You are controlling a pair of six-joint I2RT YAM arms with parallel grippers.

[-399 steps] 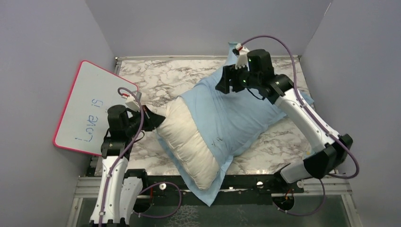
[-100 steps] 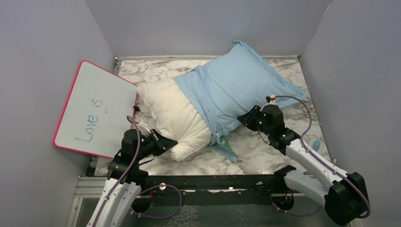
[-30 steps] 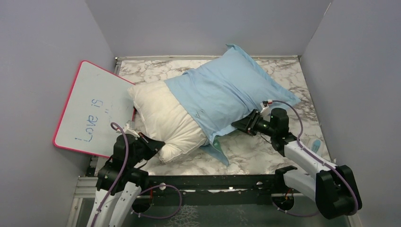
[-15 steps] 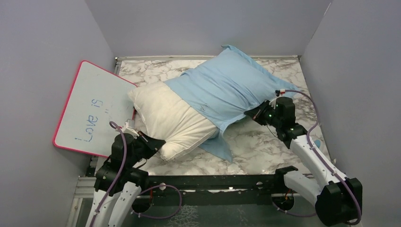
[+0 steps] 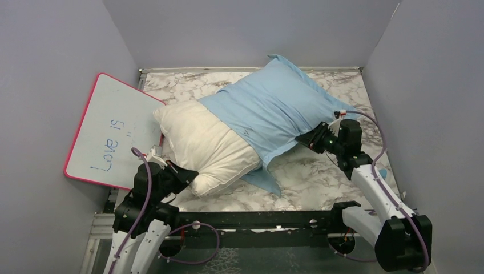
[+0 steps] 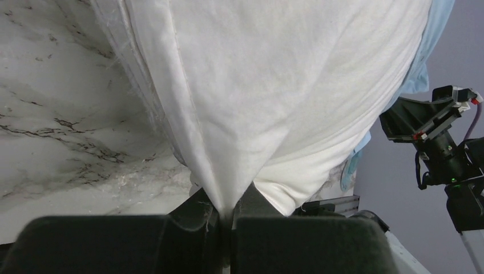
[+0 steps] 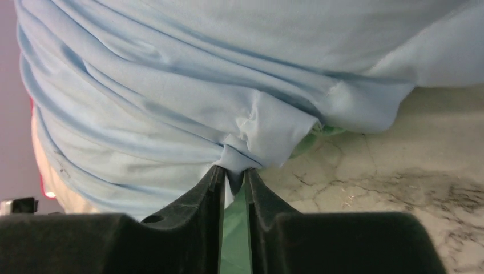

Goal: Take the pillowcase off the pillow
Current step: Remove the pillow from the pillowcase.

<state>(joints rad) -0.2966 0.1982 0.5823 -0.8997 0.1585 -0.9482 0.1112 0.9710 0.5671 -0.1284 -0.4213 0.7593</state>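
Observation:
The cream-white pillow (image 5: 202, 145) lies slantwise on the marble table, its near-left half bare. The light blue pillowcase (image 5: 274, 108) still covers its far-right half, with a loose flap (image 5: 268, 180) trailing toward the front. My left gripper (image 5: 188, 176) is shut on the pillow's near corner; in the left wrist view the white fabric (image 6: 274, 103) funnels into the closed jaws of the gripper (image 6: 227, 212). My right gripper (image 5: 305, 140) is slightly open and opening at the pillowcase's near edge; in the right wrist view blue cloth (image 7: 171, 85) bunches between the jaws of the gripper (image 7: 234, 174), with the green inner face showing.
A pink-framed whiteboard (image 5: 114, 131) with writing leans at the left, touching the pillow's left end. Grey walls enclose the table on three sides. Bare marble (image 5: 319, 177) shows at the front right, and the black frame rail (image 5: 257, 220) runs along the near edge.
My right gripper has pulled the pillowcase edge back and to the right, baring more of the pillow. The left gripper keeps its hold on the pillow corner, nearly still.

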